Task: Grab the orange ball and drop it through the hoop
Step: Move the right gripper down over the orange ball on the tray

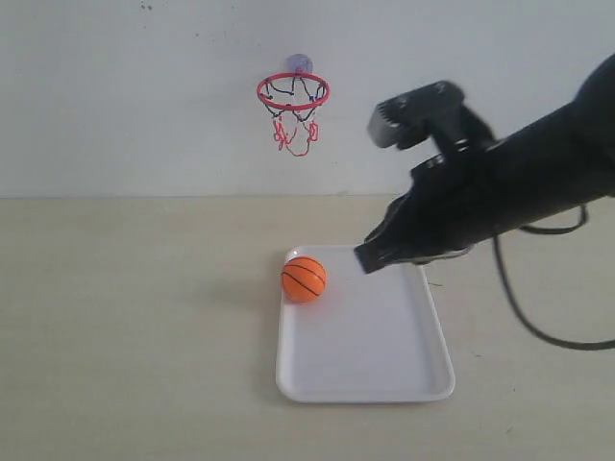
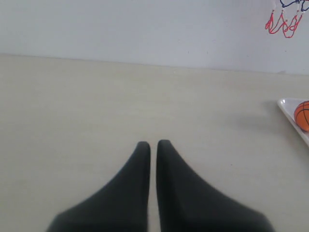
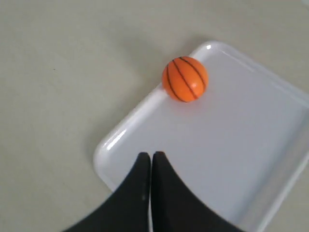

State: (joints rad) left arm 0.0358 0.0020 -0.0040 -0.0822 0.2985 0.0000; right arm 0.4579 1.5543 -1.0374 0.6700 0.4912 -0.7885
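Observation:
The orange ball [image 1: 304, 279] with black seams rests in the far left corner of a white tray [image 1: 384, 384]. In the right wrist view the ball [image 3: 185, 79] lies ahead of my right gripper [image 3: 151, 154], whose fingers are shut with nothing between them. That gripper [image 1: 368, 257] hovers over the tray's far edge, a little right of the ball. The hoop [image 1: 293, 93], red ring with string net and a bluish suction cup, hangs on the back wall above. My left gripper [image 2: 153, 143] is shut and empty above bare table; the ball [image 2: 303, 116] and the net [image 2: 284, 21] show at that view's edge.
The tray's corner [image 2: 291, 104] shows in the left wrist view and its rim [image 3: 108, 145] in the right wrist view. A black cable [image 1: 524, 307] trails from the right arm across the table at the right. The tabletop [image 1: 135, 317] is pale wood-coloured.

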